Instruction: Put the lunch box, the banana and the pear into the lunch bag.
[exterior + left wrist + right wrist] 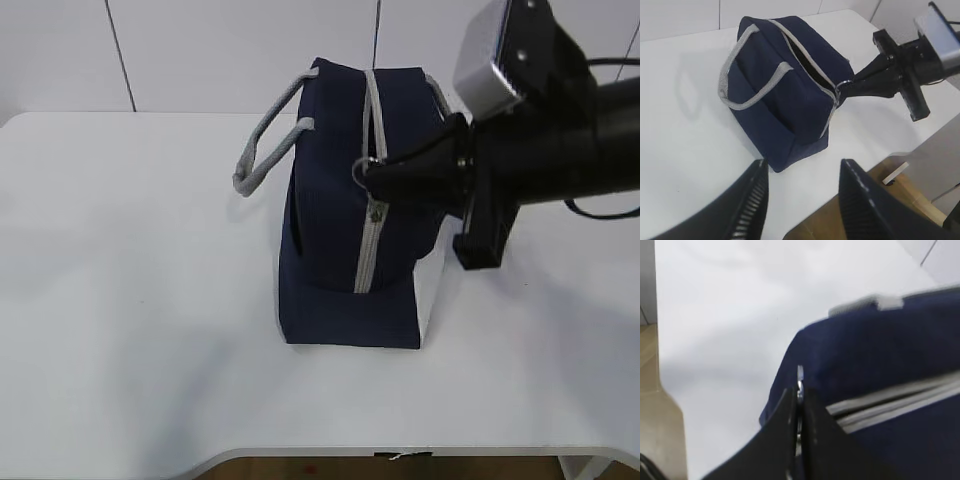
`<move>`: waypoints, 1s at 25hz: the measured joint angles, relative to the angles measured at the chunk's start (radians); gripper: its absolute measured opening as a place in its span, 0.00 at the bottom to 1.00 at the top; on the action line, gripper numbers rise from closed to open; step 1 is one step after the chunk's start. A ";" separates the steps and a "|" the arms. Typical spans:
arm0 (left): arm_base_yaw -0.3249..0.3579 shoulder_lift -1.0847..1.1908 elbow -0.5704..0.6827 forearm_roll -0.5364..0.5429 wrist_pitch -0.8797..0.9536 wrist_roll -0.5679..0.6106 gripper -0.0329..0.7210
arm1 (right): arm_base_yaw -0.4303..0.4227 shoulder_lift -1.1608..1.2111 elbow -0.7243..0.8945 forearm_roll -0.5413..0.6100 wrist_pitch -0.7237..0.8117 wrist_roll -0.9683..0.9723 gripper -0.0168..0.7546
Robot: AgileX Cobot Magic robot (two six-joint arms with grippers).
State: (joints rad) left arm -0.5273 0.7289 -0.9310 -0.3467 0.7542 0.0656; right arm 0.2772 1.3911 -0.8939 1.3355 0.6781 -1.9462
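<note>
The white tabletop [120, 350] is carrying a single item. The lunch bag [335, 290] is standing upright at the centre of the exterior view, its narrow end facing the camera, with a white side panel [430, 295] showing at 4 o'clock of its base. Its two grey strap handles are sticking out from its left and right sides; the nearer handle [262, 150] is drooping out toward 9 o'clock of the bag. The grey zipper [368, 250] is running up the near end and over the top. In the left wrist view the zipper is lying parted along the top of the bag, a dark gap [807, 62] showing between its edges; what lies inside cannot be made out.

The right arm is reaching in from 3 o'clock of the exterior view. The right pincer [372, 176] is sitting against the upper near end of the bag, its fingers pressed together on the metal ring pull [800, 385]; the right wrist view is showing the ring nipped between the two dark fingertips.

The left pincer [805, 190] is hanging above the tabletop edge at 6 o'clock of the bag in its own view, fingers spread wide and gripping nothing, clear of the bag.
</note>
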 joint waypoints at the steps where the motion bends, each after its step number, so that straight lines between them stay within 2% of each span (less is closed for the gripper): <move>1: 0.000 0.000 0.000 0.000 0.000 0.000 0.51 | 0.000 0.000 -0.023 -0.006 0.003 0.000 0.03; 11: 0.000 0.000 0.000 -0.007 0.000 0.000 0.51 | 0.000 0.002 -0.183 -0.055 0.057 0.067 0.03; 18: 0.000 0.015 0.000 -0.017 0.000 0.000 0.51 | 0.000 0.067 -0.201 -0.046 0.065 0.084 0.03; 25: 0.000 0.115 0.000 -0.089 -0.002 0.039 0.51 | 0.002 0.113 -0.218 -0.035 0.044 0.084 0.03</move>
State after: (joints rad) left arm -0.5273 0.8439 -0.9310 -0.4358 0.7524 0.1043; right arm 0.2790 1.5038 -1.1117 1.3008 0.7226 -1.8625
